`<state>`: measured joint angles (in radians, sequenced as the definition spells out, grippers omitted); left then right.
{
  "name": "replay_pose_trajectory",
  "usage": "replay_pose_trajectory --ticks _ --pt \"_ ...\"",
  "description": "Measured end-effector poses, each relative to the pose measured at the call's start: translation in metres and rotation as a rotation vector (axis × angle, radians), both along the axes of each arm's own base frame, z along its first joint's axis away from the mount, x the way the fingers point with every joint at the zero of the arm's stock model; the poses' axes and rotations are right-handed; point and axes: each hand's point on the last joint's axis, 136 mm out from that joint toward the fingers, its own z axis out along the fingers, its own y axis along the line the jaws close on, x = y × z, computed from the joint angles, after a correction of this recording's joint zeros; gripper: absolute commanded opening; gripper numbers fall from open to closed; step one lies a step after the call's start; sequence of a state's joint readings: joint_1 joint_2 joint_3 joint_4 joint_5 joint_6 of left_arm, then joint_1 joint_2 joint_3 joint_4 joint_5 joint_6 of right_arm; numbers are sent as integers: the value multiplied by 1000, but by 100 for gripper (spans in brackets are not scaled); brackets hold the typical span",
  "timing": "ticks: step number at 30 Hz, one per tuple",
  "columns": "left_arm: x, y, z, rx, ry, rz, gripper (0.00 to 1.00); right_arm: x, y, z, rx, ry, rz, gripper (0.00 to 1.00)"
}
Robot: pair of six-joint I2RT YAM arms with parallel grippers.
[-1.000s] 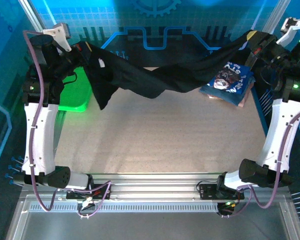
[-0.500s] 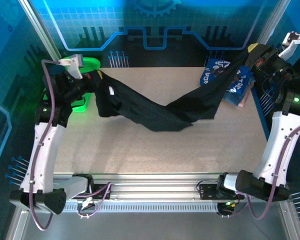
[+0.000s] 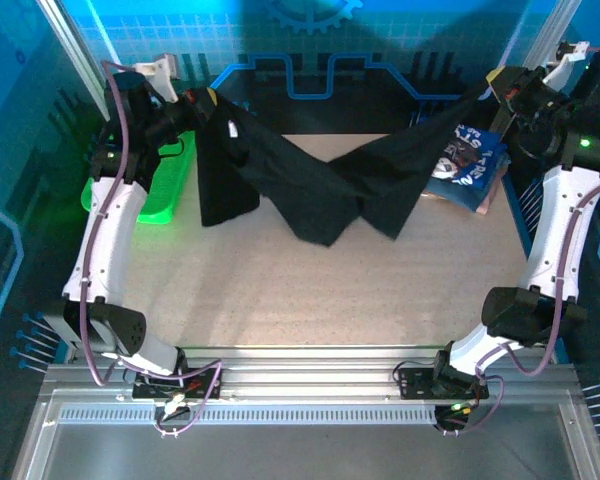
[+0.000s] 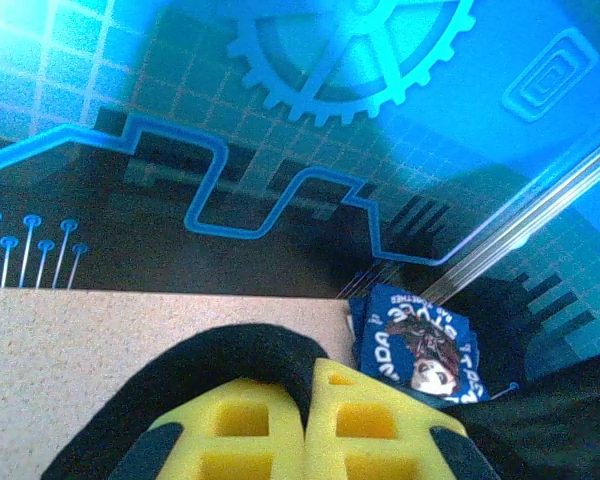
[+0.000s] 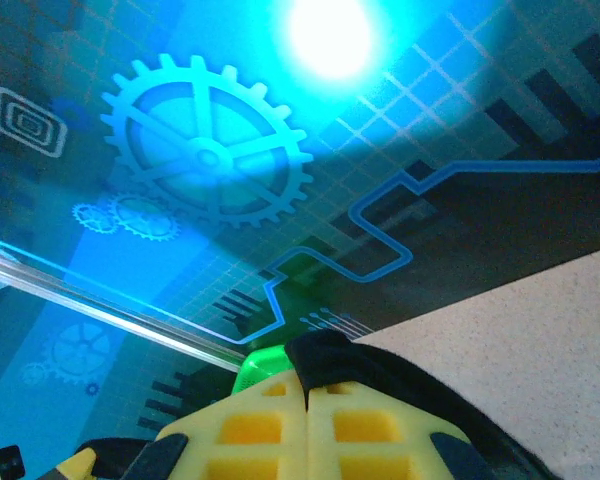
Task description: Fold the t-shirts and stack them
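Top external view gives us the black t-shirt (image 3: 320, 190) strung in the air between our two arms, above the far half of the table (image 3: 330, 300); its middle sags in a twisted fold and one side hangs down as a flat panel near the left arm. We cannot tell whether the lowest fold touches the table. Our left hand (image 3: 202, 100) is clenched on one end of the shirt at the far left, and our right hand (image 3: 494, 86) is clenched on the other end at the far right. Left wrist view shows the yellow pads (image 4: 240, 430) pressed together with black cloth bunched over their tips; right wrist view shows the same, its yellow pads (image 5: 370, 425) meeting with dark cloth at the tips. The folded blue t-shirts (image 3: 472, 165) lie stacked at the far right of the table, just under the right end of the black shirt, the top one bearing white lettering and a dark picture. The green basket (image 3: 140, 190) sits at the far left edge, beside the left arm
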<state>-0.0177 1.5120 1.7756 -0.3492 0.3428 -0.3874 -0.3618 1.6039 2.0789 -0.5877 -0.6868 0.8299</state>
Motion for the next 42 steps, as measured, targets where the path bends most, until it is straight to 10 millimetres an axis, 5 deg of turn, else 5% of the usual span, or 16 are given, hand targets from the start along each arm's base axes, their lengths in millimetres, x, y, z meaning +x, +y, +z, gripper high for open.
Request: replay_pose_trajectory --ticks 7,18,25,30,34,35,38,41,42 --pt "-27 0 25 -4 -69 -6 0 -37 20 12 -11 -33 18 0" --pt "-121 1 92 -7 -260 -7 0 -124 59 41 -26 -112 63 0" --pt "-126 1 92 4 -260 -5 0 -139 69 43 -16 -108 90 0" --pt "-85 3 55 34 -174 3 0 -113 65 21 -7 -39 104 0" --pt "-23 2 -2 46 -49 1 1 -70 62 -21 -6 64 135 0" --pt "-5 1 -21 47 -11 1 9 -56 61 -35 -12 96 140 0" --pt "47 -2 -87 45 114 -7 62 -13 59 -83 -33 198 157 0" --pt "88 -6 -155 29 262 -9 82 27 57 -140 -73 309 152 0" --pt "97 -7 -173 18 305 -5 99 39 56 -161 -93 348 147 0"
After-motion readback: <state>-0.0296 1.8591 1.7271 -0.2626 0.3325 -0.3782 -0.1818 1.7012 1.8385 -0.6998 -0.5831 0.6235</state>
